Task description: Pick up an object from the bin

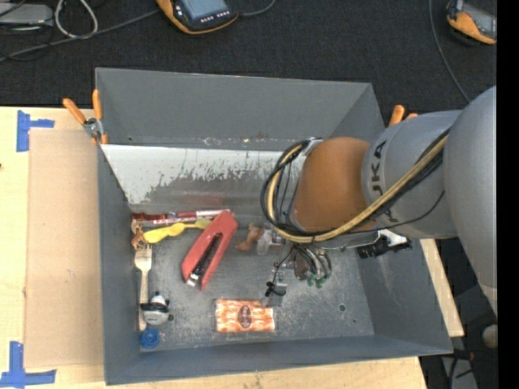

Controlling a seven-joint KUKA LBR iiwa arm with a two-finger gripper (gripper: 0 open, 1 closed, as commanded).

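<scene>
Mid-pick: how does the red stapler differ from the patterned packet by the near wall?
The red stapler is plain red and lies diagonally; the patterned packet is orange-brown, flat, and lies parallel to the near wall. The stapler is longer and bulkier than the packet. Both rest on the bin floor, clear of the pincer.

A red stapler (209, 248) is seen lying slantwise on the floor of the grey bin (357, 306), left of centre. A flat orange-and-white patterned packet (243, 316) is laid near the front wall. A beige fork (143, 272) is stretched along the left wall, with a small blue cap (148, 339) at its near end. A yellow piece (166, 232) and a small brown lump (253, 237) are placed either side of the stapler's upper end.
</scene>
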